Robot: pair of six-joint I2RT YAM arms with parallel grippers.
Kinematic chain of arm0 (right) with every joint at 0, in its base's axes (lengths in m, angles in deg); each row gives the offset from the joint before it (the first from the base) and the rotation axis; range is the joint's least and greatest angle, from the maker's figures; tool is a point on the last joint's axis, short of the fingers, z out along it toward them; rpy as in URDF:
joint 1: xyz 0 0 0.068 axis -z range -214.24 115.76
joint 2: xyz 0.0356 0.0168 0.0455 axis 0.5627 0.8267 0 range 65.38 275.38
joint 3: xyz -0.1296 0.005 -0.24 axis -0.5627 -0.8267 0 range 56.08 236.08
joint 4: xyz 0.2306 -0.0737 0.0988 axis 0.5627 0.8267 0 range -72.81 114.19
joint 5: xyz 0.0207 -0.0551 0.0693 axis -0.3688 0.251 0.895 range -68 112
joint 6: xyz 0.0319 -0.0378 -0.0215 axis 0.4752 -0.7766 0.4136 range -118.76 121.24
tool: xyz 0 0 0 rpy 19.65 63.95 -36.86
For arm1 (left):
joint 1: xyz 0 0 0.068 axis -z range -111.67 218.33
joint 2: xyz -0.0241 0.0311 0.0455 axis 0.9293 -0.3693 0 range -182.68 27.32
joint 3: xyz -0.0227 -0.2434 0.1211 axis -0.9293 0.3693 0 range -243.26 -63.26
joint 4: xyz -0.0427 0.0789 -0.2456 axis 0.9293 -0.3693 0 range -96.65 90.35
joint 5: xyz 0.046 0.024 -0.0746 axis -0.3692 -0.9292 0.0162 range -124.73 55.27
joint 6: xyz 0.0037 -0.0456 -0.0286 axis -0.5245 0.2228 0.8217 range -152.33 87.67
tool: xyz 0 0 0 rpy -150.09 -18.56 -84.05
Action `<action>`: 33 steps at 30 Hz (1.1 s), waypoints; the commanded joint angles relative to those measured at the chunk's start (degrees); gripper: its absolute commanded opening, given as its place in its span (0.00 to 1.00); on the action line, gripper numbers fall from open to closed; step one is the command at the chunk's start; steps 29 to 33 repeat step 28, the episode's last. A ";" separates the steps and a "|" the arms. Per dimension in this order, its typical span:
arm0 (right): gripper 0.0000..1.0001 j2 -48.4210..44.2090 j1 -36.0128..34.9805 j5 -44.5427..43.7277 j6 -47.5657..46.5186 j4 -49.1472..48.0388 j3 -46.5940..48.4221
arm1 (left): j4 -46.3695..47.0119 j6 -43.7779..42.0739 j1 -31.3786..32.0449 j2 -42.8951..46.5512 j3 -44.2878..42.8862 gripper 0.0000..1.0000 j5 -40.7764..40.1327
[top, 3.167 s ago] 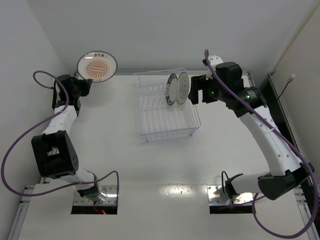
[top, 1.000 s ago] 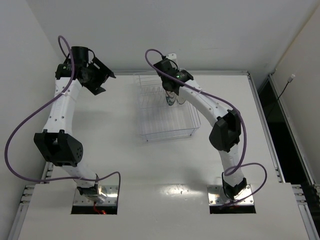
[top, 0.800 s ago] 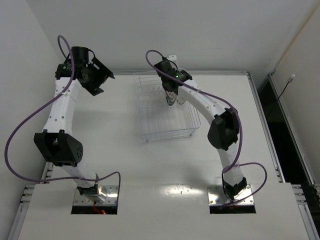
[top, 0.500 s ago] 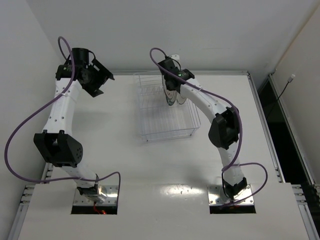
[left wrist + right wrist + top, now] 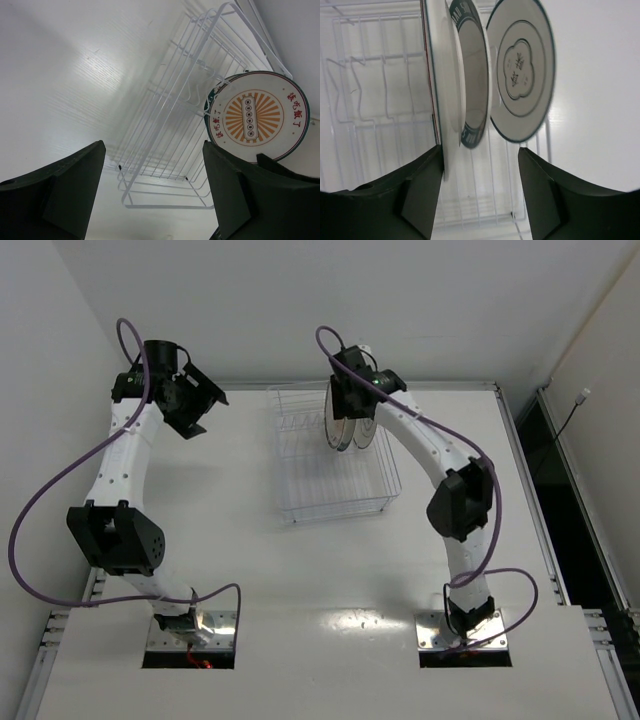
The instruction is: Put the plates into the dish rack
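Note sunburst plate [image 5: 257,116] upright in dish rack [image 5: 335,502], next to lettered-rim plate [image 5: 472,75] and ringed plate [image 5: 522,75] (3 s ago: clamped in L gripper [image 5: 152,190], only 2 plates racked). L gripper spread, empty, well apart from rack. R gripper [image 5: 480,195] opening, still at plates. Treat loading as prob. done; retract arms.

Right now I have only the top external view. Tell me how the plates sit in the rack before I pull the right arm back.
Observer: In the right wrist view, three plates stand upright side by side: the sunburst plate edge-on, then the lettered plate, then the ringed plate.
Operator: Check the right jaws.
Observer: Still opening, not clamped on any plate.
Operator: Now the left wrist.
Observer: It faces the sunburst plate's orange centre, standing in the dish rack; the left jaws are open and empty.
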 commanded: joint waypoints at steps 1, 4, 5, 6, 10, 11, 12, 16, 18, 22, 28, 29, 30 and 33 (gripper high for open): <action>0.58 -12.07 0.93 -0.61 -1.47 4.25 2.74 | 0.82 -0.43 -0.41 1.86 -0.67 0.76 0.56; 0.62 -20.32 1.45 -2.80 -2.70 4.79 -2.78 | 0.82 -0.43 -0.41 1.33 0.47 0.76 1.09; 0.67 -22.70 2.06 -3.42 -2.70 4.79 -7.24 | 0.82 -0.43 -0.41 1.33 0.48 0.76 1.70; 0.72 -25.07 2.07 -3.95 -2.70 4.79 -9.54 | 0.82 -0.43 -0.41 1.33 0.48 0.76 2.23; 0.88 -39.03 5.57 -1.16 -1.13 2.69 -24.63 | 0.82 -0.43 -0.41 0.28 1.00 0.76 2.23; 0.88 -40.72 6.54 0.25 0.36 2.68 -26.86 | 0.82 -0.43 -0.41 0.28 1.52 0.76 2.75; 0.88 -42.04 7.60 0.88 1.94 3.46 -30.71 | 0.82 -0.43 -0.41 0.28 1.53 0.76 2.76; 0.92 -46.71 11.82 10.00 7.13 4.01 -40.40 | 0.82 0.10 -0.41 -0.25 2.58 0.76 3.81; 0.93 -47.85 13.14 14.83 8.11 3.39 -44.17 | 0.82 0.10 -0.41 -0.25 3.11 0.76 3.81; 0.93 -48.47 13.76 22.42 6.35 -0.12 -46.74 | 0.82 0.10 -0.41 -0.25 3.11 0.76 3.81; 0.93 -47.95 14.81 22.50 5.82 -1.36 -47.36 | 0.82 0.10 -0.41 -0.25 3.64 0.76 4.34; 0.93 -47.95 14.81 22.50 5.82 -1.36 -47.36 | 0.82 0.10 -0.41 -0.25 3.64 0.76 4.34; 0.93 -47.95 14.81 22.50 5.82 -1.36 -47.36 | 0.82 0.10 -0.41 -0.25 3.64 0.76 4.34; 0.93 -47.95 14.81 22.50 5.82 -1.36 -47.36 | 0.82 0.10 -0.41 -0.25 3.64 0.76 4.34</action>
